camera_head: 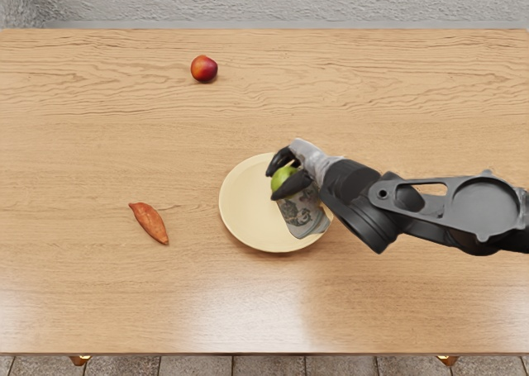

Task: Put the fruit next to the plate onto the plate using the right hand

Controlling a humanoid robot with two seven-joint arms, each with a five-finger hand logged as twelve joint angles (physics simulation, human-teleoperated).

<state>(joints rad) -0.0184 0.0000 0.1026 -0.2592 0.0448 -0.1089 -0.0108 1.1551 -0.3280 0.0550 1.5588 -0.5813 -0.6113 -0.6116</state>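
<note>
Now our right hand (299,188) clasps the green fruit (283,176), likely light yet slick, round its middle over the plate (240,209).

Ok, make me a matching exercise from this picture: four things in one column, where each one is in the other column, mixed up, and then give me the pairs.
Things
1. green fruit
2. red fruit
3. sweet potato
4. plate

Places
A. alone at the far side of the table
B. near the middle of the table, under the right hand
C. lying on the table, left of the plate
D. gripped by the right hand, over the plate

Pairs: 1-D, 2-A, 3-C, 4-B
</note>
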